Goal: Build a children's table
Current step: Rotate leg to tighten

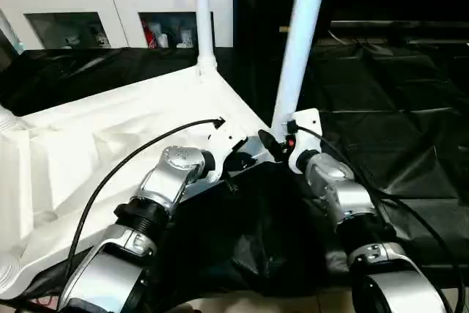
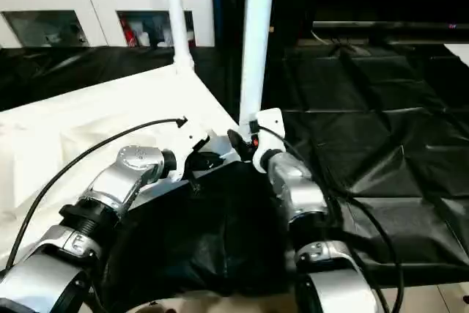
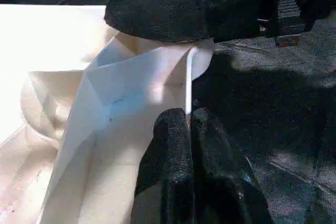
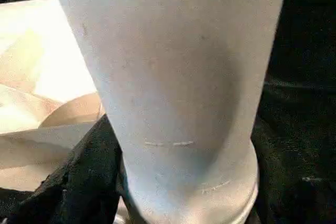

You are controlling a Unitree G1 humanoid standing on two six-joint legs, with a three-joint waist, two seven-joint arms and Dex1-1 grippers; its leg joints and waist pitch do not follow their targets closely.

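My right claw [image 1: 282, 144] is open at the near leg [image 1: 302, 42], which stands in the upturned tabletop's [image 1: 110, 133] corner socket. My left claw [image 3: 190, 129] pinches the rim there. I should press straight down, keeping the leg upright.

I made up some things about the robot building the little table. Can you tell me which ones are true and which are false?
1. Two long white tube legs stand up from the white plastic table top. True.
2. The table top lies on a red cloth. False: the sheet under it is black.
3. The left gripper is shut on the top's thin white edge. True.
4. The right gripper is far from any leg. False: it is right at the near leg's base.
5. A white cabinet with glass doors stands behind the table top. True.
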